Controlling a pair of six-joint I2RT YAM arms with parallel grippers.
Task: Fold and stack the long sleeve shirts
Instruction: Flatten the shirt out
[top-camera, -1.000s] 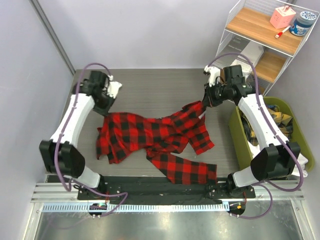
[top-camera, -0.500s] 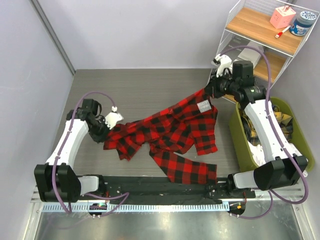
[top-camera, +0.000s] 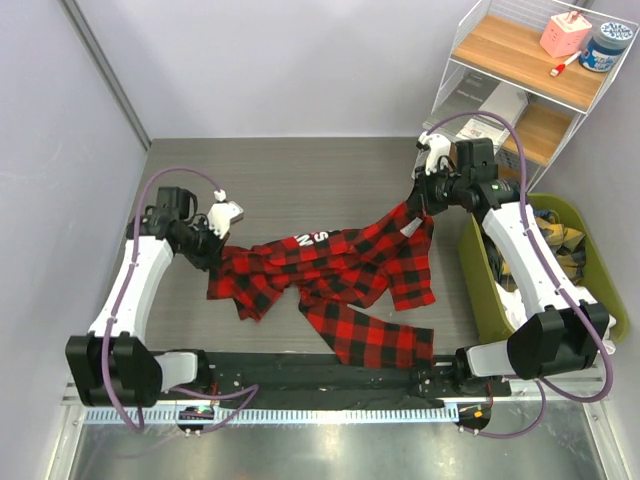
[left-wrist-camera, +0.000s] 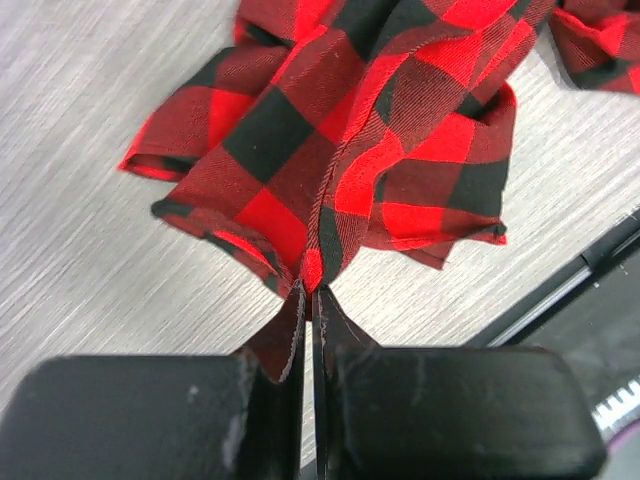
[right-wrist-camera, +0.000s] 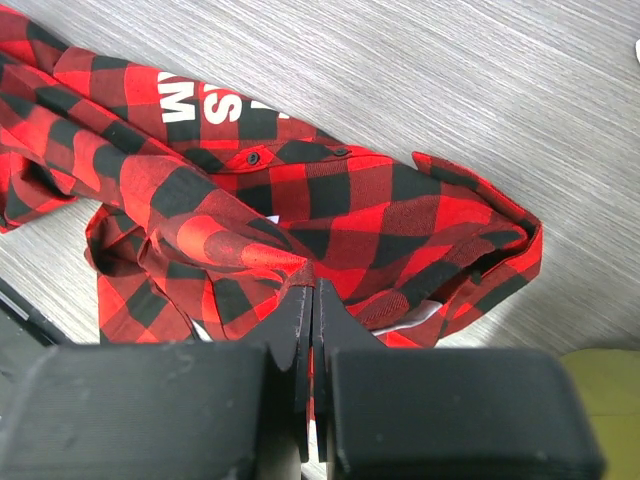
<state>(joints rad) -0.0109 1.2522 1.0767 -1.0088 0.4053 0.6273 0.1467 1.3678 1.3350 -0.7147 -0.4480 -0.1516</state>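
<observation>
The red-and-black check shirt (top-camera: 330, 265) lies bunched and twisted on the worktop (top-camera: 300, 178), strung between my left gripper (left-wrist-camera: 312, 296) and my right gripper (right-wrist-camera: 312, 290), each clamped on only a thin fold, so a harder pull apart could slip one pinch and drop it crumpled.

White link shells were noted on the left arm (top-camera: 130, 285) and right arm (top-camera: 527, 250) — black joints and bases. Purple cables (top-camera: 160, 178) were looped along each. Matte-black, blocky fingers (left-wrist-camera: 140, 415) were recorded, lightly scuffed.
</observation>
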